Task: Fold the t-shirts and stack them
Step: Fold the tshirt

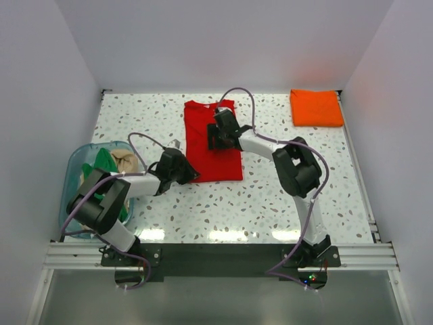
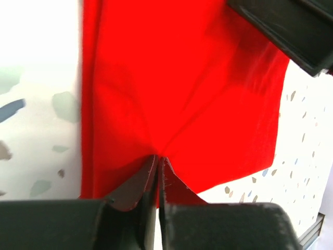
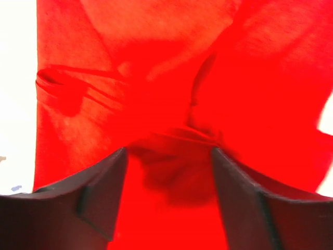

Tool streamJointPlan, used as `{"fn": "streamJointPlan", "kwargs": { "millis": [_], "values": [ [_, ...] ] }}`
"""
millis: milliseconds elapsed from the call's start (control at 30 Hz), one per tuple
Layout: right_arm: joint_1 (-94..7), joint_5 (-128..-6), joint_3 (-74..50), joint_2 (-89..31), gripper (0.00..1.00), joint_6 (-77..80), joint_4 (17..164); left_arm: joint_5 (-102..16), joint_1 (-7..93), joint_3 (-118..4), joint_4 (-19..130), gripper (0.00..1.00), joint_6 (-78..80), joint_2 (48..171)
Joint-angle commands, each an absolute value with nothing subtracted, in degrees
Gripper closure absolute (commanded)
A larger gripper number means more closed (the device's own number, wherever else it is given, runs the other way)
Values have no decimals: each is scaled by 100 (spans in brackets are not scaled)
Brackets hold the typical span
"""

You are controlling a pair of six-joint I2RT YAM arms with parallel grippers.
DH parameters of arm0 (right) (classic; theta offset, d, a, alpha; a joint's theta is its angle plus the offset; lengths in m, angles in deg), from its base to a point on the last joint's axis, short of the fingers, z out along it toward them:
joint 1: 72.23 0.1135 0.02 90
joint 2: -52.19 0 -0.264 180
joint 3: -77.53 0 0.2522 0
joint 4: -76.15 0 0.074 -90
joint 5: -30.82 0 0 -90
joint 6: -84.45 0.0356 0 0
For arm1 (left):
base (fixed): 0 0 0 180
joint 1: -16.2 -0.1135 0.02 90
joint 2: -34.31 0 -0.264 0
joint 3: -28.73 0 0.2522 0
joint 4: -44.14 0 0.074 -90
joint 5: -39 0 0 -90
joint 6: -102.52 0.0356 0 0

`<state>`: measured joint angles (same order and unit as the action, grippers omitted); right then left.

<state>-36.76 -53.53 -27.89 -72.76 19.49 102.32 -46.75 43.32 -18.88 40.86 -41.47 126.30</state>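
Progress: orange t-shirt (image 1: 316, 107) folded, one o'clock; red t-shirt (image 1: 200, 128) mid-fold, left gripper (image 2: 157, 159) pinching it, right gripper (image 3: 169, 156) gaping; tub (image 1: 73, 164) unemptied.

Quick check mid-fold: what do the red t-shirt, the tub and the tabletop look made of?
The red t-shirt: soft matte cloth, likely knit cotton; it creases and bunches. The tub: probably clear bluish plastic; contents show through its wall. The tabletop: hard, smooth white surface with dark speckles, terrazzo-look; glare near the front edge suggests slight gloss.
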Motion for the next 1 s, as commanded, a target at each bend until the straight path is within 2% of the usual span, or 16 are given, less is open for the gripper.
{"fn": "streamJointPlan", "kwargs": {
  "millis": [0,33,133,267,367,400,500,600,967],
  "values": [
    [-3751,-5074,-2703,-6621,27,1686,10573,-4687,4170,-2001,4630,87,-3854,12221],
    [-3760,-5100,-2694,-6403,24,1686,10608,-4669,4073,-2010,4691,81,-3828,12125],
    [-3760,-5188,-2685,-6076,20,1695,10784,-4660,3906,-2037,4858,75,-3714,11721],
    [-3777,-5241,-2344,-5418,19,1835,10986,-4748,3879,-1975,5218,73,-3643,11273],
    [-3768,-5276,-1746,-4953,21,2168,11039,-4722,3879,-1738,5210,73,-3678,11105],
    [-3760,-5337,-1571,-4846,25,2239,11013,-4696,3879,-1616,5184,72,-3678,11087],
    [-3768,-5443,-806,-4398,31,2468,10820,-4634,3888,-1457,5087,66,-3652,11087],
    [-3768,-5487,-111,-4090,31,2644,10548,-4634,3879,-1351,4964,59,-3617,11139],
    [-4005,-6084,927,-4212,35,3144,9854,-4599,3879,-1184,4375,51,-3546,11429]
  ]
}}
